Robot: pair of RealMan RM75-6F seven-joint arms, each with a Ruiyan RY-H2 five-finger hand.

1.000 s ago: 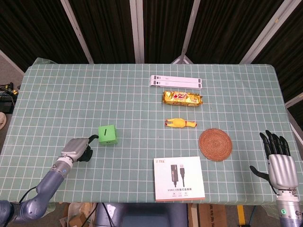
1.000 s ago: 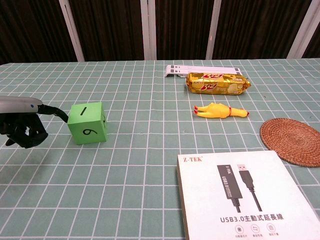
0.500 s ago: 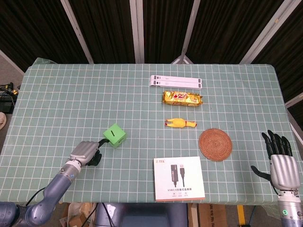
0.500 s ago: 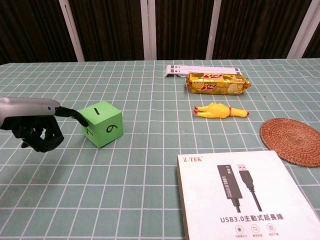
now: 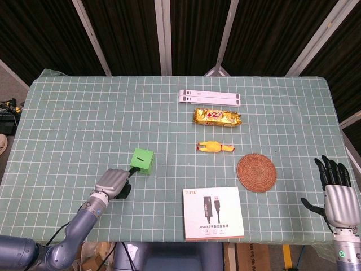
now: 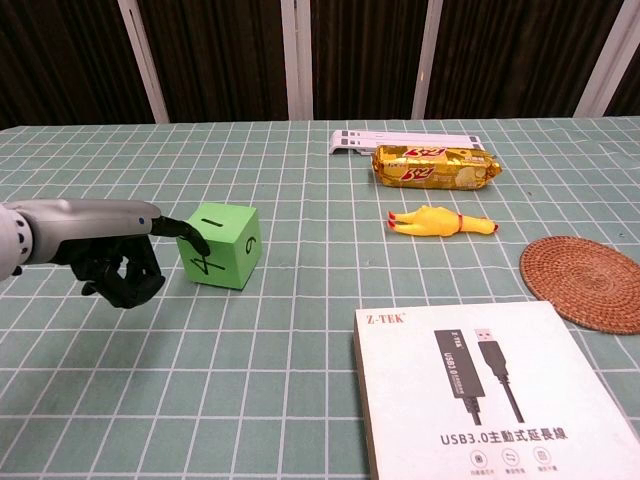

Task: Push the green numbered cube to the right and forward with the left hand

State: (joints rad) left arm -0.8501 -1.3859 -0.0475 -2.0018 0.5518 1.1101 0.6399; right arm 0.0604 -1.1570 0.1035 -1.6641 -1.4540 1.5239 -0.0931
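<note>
The green numbered cube (image 5: 142, 161) (image 6: 220, 247) sits left of the table's middle, turned at an angle, with 1 on top and 4 and 9 on its near faces. My left hand (image 5: 115, 184) (image 6: 113, 253) lies just left of it, one finger stretched out and touching the cube's left face, the others curled in. My right hand (image 5: 336, 189) hovers off the table's near right corner with fingers spread and nothing in it; the chest view does not show it.
A white USB cable box (image 5: 212, 213) (image 6: 490, 392) lies near the front edge. A round woven coaster (image 5: 256, 172) (image 6: 584, 280), a rubber chicken (image 5: 213, 147) (image 6: 441, 221), a gold snack packet (image 5: 218, 117) (image 6: 434, 166) and a white strip (image 5: 209, 97) (image 6: 405, 139) lie further right and back.
My left hand has moved right, pushing the cube right and slightly away. The cube has rotated, now showing 4 and 9 on its near faces. The right hand has barely moved.
</note>
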